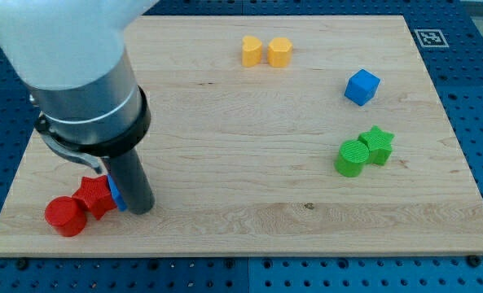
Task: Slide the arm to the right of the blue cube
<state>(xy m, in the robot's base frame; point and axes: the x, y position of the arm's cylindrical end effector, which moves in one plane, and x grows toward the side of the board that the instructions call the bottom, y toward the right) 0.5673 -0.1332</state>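
The blue cube sits near the view's right edge, in the upper half of the wooden board. My tip rests on the board at the lower left, far left of and below the blue cube. Just left of the tip a small blue block is mostly hidden behind the rod. A red star block and a red cylinder lie next to it on its left.
Two yellow blocks lie side by side near the view's top centre. A green cylinder and a green star touch each other below the blue cube. The arm's large grey body covers the upper left.
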